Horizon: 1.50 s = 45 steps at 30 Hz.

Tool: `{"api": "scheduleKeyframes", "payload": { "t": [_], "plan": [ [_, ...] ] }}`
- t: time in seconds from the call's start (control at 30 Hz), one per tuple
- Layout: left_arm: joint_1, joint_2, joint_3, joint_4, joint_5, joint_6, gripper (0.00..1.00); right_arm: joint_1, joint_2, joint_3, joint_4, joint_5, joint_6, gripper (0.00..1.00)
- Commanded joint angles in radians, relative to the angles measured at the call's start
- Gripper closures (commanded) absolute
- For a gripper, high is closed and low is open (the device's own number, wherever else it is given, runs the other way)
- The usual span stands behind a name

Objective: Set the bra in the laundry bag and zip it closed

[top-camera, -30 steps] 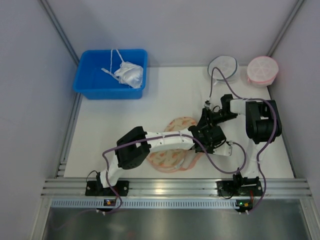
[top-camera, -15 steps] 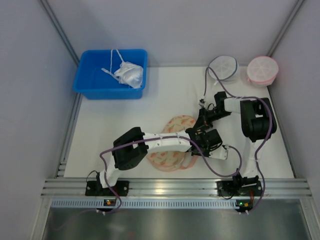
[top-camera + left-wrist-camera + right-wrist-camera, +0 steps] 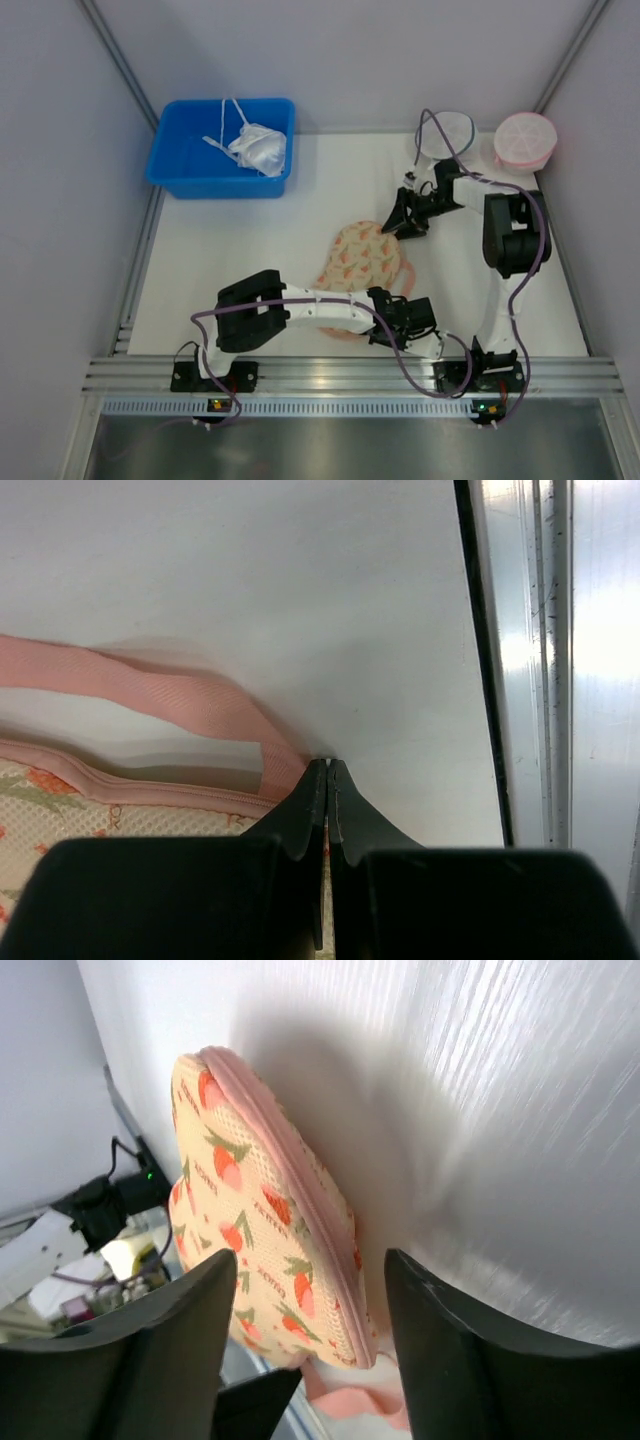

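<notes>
The laundry bag [image 3: 362, 262] lies flat on the bench [image 3: 230, 250] between the two arms, with both halves folded together. In the right wrist view its pink zipper rim [image 3: 300, 1195] runs sealed along the whole edge that shows. The bra is nowhere in sight on the bench, so it is most likely already tucked inside the bag. The only other garment is a brighter white bra [image 3: 258, 148] with string straps in the blue bin [image 3: 165, 170] at the far left, and that one is not part of this job. The left gripper [image 3: 328, 772] is clenched tight at the bag's near end, its tips meeting right where the pink strap loop [image 3: 170, 690] joins the rim. Whether it nips the zipper pull or the strap end I cannot tell. The right gripper [image 3: 392, 222] stands released at the bag's far end, its fingers [image 3: 165, 1325] spread either side of the bag without gripping it. By my judgement the task is nearly finished. What is left is at most the last bit of zipper under the left tips, which is hidden, and then letting go.
</notes>
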Motion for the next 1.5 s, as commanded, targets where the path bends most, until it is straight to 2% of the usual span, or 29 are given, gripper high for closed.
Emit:
{"api": "scheduleKeyframes", "payload": {
  "t": [0.0,0.03,0.1,0.17,0.33,0.5,0.7,0.77,0.87,0.9,0.97,1.0,1.23,1.37,1.4,1.47],
  "plan": [
    [0.01,-0.002,0.055,0.01,-0.01,-0.021,1.0,-0.029,-0.07,0.028,-0.086,0.047,-0.078,0.32],
    [0.017,0.006,0.081,0.01,-0.012,-0.024,1.0,-0.036,-0.085,0.008,-0.12,0.056,-0.096,0.27],
    [0.036,0.02,0.103,0.01,-0.021,-0.019,1.0,-0.046,-0.123,-0.015,-0.155,0.086,-0.164,0.26],
    [0.05,0.036,0.138,0.009,-0.029,-0.009,1.0,-0.059,-0.151,-0.063,-0.192,0.084,-0.19,0.28],
    [0.078,0.055,0.207,0.012,-0.041,0.004,1.0,-0.043,-0.159,-0.219,-0.188,-0.061,-0.202,0.4],
    [0.089,0.06,0.226,0.012,-0.067,0.039,1.0,0.001,-0.104,-0.241,-0.163,-0.14,-0.192,0.43],
    [0.093,0.058,0.255,0.021,-0.062,0.024,1.0,0.065,-0.07,-0.238,-0.163,-0.141,-0.199,0.42],
    [0.093,0.058,0.259,0.027,-0.061,0.018,1.0,0.085,-0.053,-0.224,-0.18,-0.141,-0.218,0.48],
    [0.092,0.056,0.262,0.026,-0.047,0.007,1.0,0.112,-0.038,-0.187,-0.191,-0.131,-0.218,0.72],
    [0.092,0.046,0.25,0.026,-0.032,0.005,1.0,0.11,-0.031,-0.16,-0.197,-0.124,-0.218,0.86],
    [0.086,0.032,0.224,0.024,-0.016,0.007,1.0,0.106,-0.027,-0.13,-0.2,-0.12,-0.212,0.97],
    [0.084,0.015,0.212,0.024,-0.007,0.008,1.0,0.099,-0.025,-0.104,-0.194,-0.115,-0.204,1.0],
    [0.026,-0.059,0.04,0.024,0.114,-0.041,1.0,0.095,0.044,0.032,-0.194,-0.121,-0.192,1.0],
    [0.003,-0.057,0.009,0.024,0.1,-0.058,1.0,0.11,0.077,0.103,-0.229,-0.121,-0.212,1.0],
    [0.004,-0.052,0.014,0.024,0.088,-0.059,1.0,0.116,0.079,0.12,-0.246,-0.123,-0.213,0.8],
    [0.006,-0.04,0.043,0.027,0.041,-0.056,1.0,0.118,0.067,0.123,-0.255,-0.126,-0.221,0.55]
  ]
}}
